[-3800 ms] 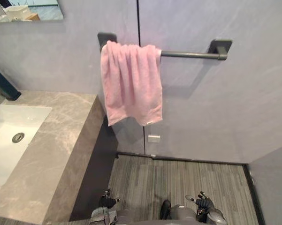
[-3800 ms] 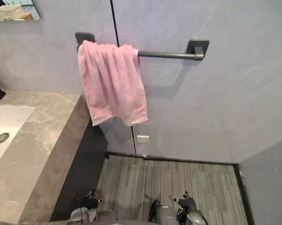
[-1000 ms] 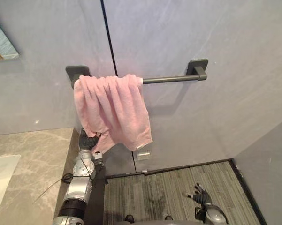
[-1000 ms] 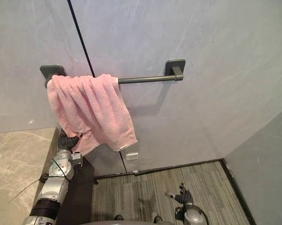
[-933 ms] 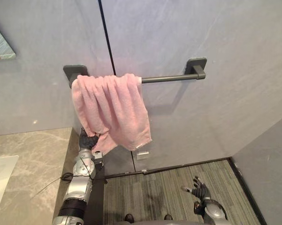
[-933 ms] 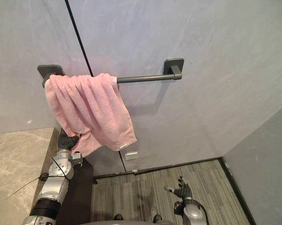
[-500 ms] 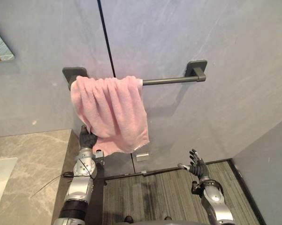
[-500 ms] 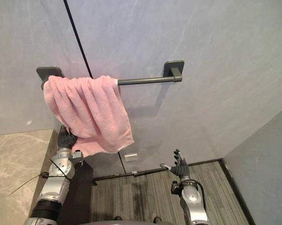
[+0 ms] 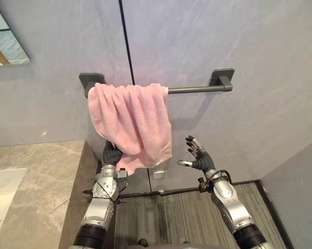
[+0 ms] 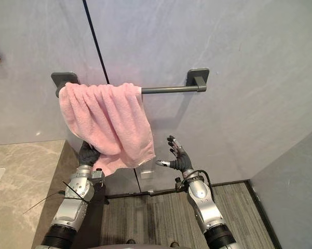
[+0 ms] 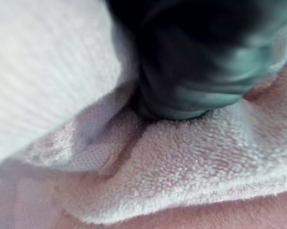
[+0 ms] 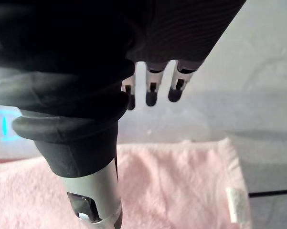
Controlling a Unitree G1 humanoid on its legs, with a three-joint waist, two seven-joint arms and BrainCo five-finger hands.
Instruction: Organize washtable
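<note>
Currently the pink towel [image 9: 132, 119] hangs draped over the left end of a dark, straight metal bar [image 9: 192, 90] mounted horizontally on the grey wall [image 9: 259, 46]. Its long axis runs downward, and its lower edge slants, bunched up at the left corner. The cloth is looped terry with a flat woven hem. A small white tag [image 12: 234, 204] sits at the lower edge, near the right corner; its print is unreadable. The left hand [image 9: 112, 154] meets the bunched corner beside the veined stone counter [image 9: 36, 181]; its fingers grip the cloth. The right hand [image 9: 201, 160] is spread apart near the towel's right corner, not touching.
</note>
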